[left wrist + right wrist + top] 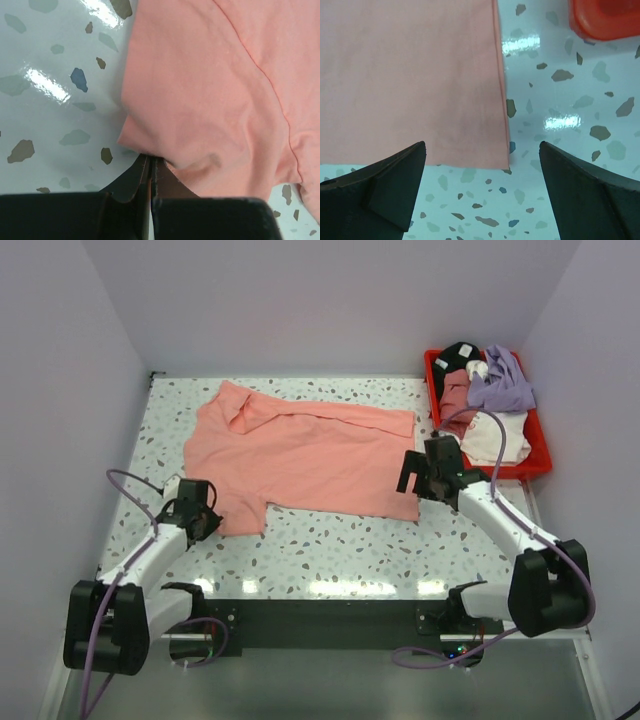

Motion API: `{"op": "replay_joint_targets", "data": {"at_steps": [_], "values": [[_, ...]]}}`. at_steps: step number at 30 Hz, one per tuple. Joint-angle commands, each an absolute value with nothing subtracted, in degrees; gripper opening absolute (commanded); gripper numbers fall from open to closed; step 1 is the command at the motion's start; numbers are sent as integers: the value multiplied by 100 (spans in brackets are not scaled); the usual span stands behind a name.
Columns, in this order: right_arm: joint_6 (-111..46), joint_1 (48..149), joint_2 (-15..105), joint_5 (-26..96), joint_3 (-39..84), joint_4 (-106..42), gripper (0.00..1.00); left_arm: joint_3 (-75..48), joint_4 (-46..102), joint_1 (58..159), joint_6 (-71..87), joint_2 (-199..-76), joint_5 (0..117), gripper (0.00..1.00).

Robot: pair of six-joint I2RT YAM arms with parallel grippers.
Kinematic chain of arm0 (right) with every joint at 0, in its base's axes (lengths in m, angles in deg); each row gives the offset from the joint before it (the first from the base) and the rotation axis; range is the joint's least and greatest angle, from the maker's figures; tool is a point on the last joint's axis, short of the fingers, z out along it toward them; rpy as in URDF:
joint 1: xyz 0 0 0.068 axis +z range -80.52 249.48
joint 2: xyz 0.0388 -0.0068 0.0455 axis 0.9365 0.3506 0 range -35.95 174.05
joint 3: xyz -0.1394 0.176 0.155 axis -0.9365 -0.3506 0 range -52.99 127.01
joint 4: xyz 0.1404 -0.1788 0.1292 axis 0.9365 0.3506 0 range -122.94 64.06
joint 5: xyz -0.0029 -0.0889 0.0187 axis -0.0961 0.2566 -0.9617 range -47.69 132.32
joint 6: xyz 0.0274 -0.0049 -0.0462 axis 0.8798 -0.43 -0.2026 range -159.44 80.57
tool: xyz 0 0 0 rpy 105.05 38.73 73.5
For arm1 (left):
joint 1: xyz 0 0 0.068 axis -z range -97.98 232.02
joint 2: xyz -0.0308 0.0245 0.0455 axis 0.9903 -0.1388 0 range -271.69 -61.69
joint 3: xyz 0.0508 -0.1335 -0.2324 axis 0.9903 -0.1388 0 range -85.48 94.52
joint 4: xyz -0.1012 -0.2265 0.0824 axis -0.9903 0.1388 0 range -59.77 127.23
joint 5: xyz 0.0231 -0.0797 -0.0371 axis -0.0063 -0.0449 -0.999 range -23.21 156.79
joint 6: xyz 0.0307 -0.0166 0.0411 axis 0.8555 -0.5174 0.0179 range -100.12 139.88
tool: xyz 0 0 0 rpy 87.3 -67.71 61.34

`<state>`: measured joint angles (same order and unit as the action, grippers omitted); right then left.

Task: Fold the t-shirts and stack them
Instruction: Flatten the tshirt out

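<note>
A salmon-pink t-shirt [300, 450] lies spread on the speckled table, its upper part partly folded over. My left gripper [205, 512] is shut on the shirt's near-left sleeve edge; in the left wrist view the closed fingertips [149, 165] pinch the pink fabric [210, 90]. My right gripper [420, 478] is open and empty above the shirt's near-right corner [500, 162], which lies flat between its spread fingers [395, 175].
A red bin [538, 458] at the back right holds several crumpled garments: purple, white, dark red and black. Its corner [605, 17] shows in the right wrist view. Grey walls stand on three sides of the table.
</note>
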<state>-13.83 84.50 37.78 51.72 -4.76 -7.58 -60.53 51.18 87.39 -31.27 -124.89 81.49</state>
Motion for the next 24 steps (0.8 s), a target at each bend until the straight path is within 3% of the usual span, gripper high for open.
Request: {"op": "replay_joint_targets", "data": {"at_steps": [1, 5, 14, 24], "values": [[-1061, 8459, 3787, 5032, -720, -727, 99, -6157, 4886, 8729, -2951, -12076, 7936, 0], [-841, 8451, 4042, 4830, -860, -955, 94, -6236, 4869, 8729, -2969, -11812, 7998, 0], [-648, 8565, 4552, 5207, -922, -1062, 64, -6245, 4852, 8729, -2969, -11724, 8015, 0], [-542, 8732, 4807, 5409, -975, -939, 61, -6254, 4860, 8729, -2978, -11679, 8033, 0]]}}
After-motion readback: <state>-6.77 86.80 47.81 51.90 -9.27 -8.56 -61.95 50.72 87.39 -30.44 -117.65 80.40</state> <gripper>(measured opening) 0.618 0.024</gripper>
